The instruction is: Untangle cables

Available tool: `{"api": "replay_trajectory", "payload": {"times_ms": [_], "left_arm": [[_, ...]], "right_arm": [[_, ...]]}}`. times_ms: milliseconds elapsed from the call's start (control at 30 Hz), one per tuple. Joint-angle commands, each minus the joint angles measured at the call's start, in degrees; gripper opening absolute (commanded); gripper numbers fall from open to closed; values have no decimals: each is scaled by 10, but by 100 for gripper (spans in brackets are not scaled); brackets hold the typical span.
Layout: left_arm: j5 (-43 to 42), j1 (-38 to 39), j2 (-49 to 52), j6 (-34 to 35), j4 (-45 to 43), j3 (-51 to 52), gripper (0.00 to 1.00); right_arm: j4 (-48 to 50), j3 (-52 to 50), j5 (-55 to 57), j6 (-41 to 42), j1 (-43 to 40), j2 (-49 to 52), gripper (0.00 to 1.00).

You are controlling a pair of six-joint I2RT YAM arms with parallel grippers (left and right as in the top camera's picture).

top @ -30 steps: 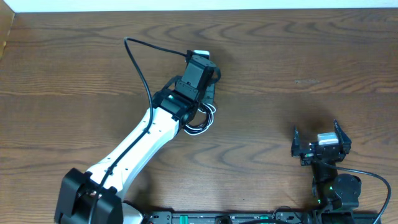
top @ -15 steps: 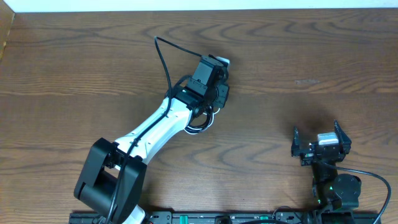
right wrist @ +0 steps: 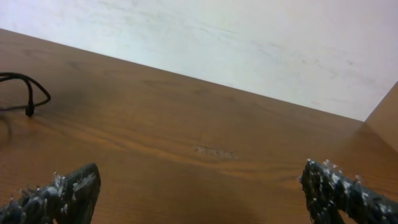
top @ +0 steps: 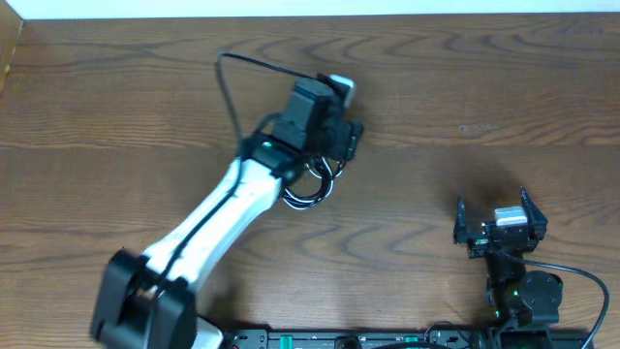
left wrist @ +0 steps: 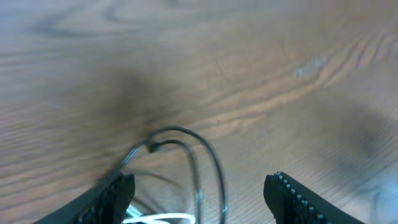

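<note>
Broadly, the wooden table (top: 465,87) is running bare from the cords to its far edge and off to the right. The left arm (top: 223,208) is reaching diagonally toward the middle, its left gripper (left wrist: 199,199) hanging wide-fingered over the cords. The right gripper (top: 494,218) is sitting by the near edge, well apart, fingers spread wide. The black cord (left wrist: 208,149) is looping between the left fingers, the white cord (left wrist: 161,218) lying just nearer.

black cable (left wrist: 179,129), white cable (left wrist: 161,217), overlapping loops
</note>
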State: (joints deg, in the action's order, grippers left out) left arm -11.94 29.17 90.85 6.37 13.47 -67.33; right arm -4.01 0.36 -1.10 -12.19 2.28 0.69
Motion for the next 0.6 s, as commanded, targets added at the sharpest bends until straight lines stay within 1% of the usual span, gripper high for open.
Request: {"api": "replay_trajectory", "payload": {"times_ms": [0,33,67,100,233,333,433,567], "left_arm": [[-4,-40,-35,9,37,-8,72],[-4,-52,-37,9,54,-8,72],[-4,-64,-37,9,72,-8,87],[-4,-77,-36,9,93,-8,90],[-5,-125,-23,9,186,-8,91],[-5,-148,-4,9,238,-7,90],[-5,-159,17,9,266,-3,88],[-5,-160,56,10,275,-2,86]], "right_arm": [[-2,0,-3,-5,4,-3,99],[-2,0,-4,-5,4,-3,99],[-2,0,-4,-5,4,-3,99],[-2,0,-4,-5,4,-3,99],[-2,0,-4,-5,4,-3,99],[-2,0,-4,-5,4,-3,99],[-2,0,-4,-5,4,-3,99],[-2,0,-4,-5,4,-3,99]]}}
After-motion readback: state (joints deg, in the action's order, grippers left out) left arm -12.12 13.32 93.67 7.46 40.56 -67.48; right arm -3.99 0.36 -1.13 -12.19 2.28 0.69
